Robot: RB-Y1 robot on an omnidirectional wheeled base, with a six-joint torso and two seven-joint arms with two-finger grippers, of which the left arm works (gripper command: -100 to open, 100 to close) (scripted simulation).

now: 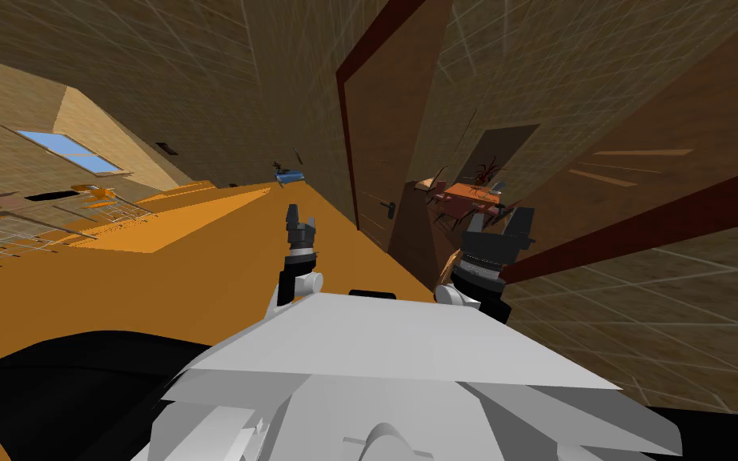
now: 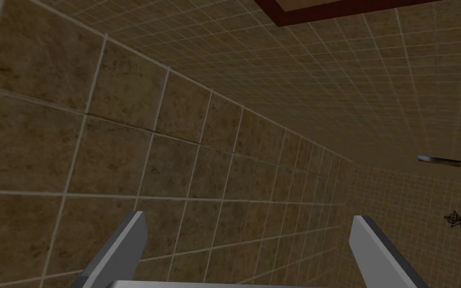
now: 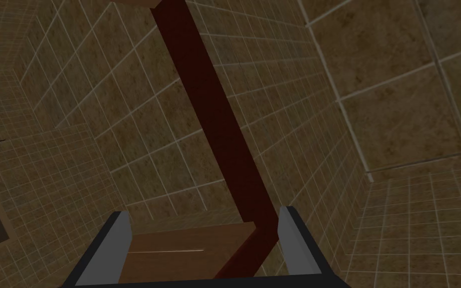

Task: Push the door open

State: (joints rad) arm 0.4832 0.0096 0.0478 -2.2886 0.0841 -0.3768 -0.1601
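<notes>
As the brown door [image 1: 379,160] is seen partly open ahead-right in the head view, the right gripper [image 1: 503,220] is held up at its gap, left gripper beside likely the one for pushing; left wrist: fingers spread, tiled wall [image 2: 174,150] faced; right wrist: fingers spread, dark red frame [image 3: 214,125] bracketed close, a closeness not readable from the head view.

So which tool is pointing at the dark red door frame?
The right tool: the frame rises between its open fingers; the left tool faces tiled wall.
</notes>
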